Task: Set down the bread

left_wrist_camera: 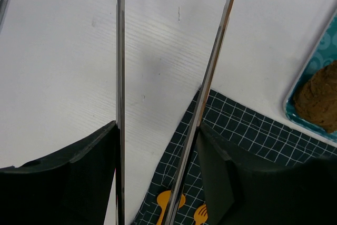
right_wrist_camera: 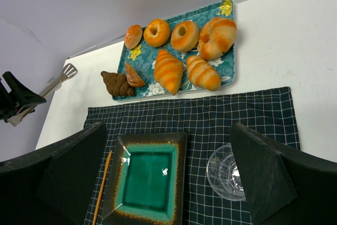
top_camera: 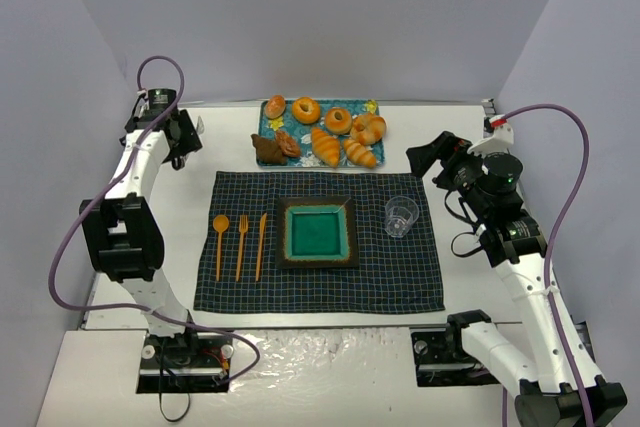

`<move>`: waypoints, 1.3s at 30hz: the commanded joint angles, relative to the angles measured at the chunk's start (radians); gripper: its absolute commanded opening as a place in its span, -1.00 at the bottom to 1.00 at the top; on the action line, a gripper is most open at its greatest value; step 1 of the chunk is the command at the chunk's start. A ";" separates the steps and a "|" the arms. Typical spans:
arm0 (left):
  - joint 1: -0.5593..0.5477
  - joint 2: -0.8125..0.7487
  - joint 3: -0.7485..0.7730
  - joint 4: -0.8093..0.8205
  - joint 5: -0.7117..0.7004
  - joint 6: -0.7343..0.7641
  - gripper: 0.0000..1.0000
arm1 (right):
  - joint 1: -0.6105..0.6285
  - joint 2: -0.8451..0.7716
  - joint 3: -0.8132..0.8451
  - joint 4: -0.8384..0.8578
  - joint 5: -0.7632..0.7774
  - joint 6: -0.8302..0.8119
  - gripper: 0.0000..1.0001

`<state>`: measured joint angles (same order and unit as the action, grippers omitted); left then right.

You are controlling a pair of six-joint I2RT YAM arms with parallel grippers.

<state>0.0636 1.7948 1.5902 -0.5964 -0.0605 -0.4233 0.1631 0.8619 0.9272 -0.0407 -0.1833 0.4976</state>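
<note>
The bread (top_camera: 268, 150), a dark chocolate-brown ridged croissant, lies at the near left corner of the teal tray (top_camera: 371, 105). It also shows in the right wrist view (right_wrist_camera: 117, 84) and at the right edge of the left wrist view (left_wrist_camera: 318, 101). My left gripper (top_camera: 185, 139) (left_wrist_camera: 158, 135) is left of the tray, over bare table, shut on metal tongs (left_wrist_camera: 120, 51) whose two blades stand apart with nothing between them. My right gripper (top_camera: 425, 157) (right_wrist_camera: 168, 151) hangs open and empty above the placemat's right side.
A dark checked placemat (top_camera: 320, 287) holds a green square plate (top_camera: 283, 209), a clear glass (top_camera: 401, 215), and an orange spoon, fork and knife (top_camera: 241, 245). Golden croissants (top_camera: 325, 147), ring pastries (top_camera: 305, 109) and small rolls (top_camera: 275, 106) fill the tray.
</note>
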 commanded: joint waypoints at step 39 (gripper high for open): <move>-0.334 -0.299 -0.070 -0.014 0.019 0.003 0.03 | 0.020 0.003 0.005 0.071 0.021 0.008 1.00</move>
<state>-0.2579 1.5489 1.5325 -0.6844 -0.0369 -0.3865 0.1721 0.8713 0.9272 -0.0410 -0.1818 0.4980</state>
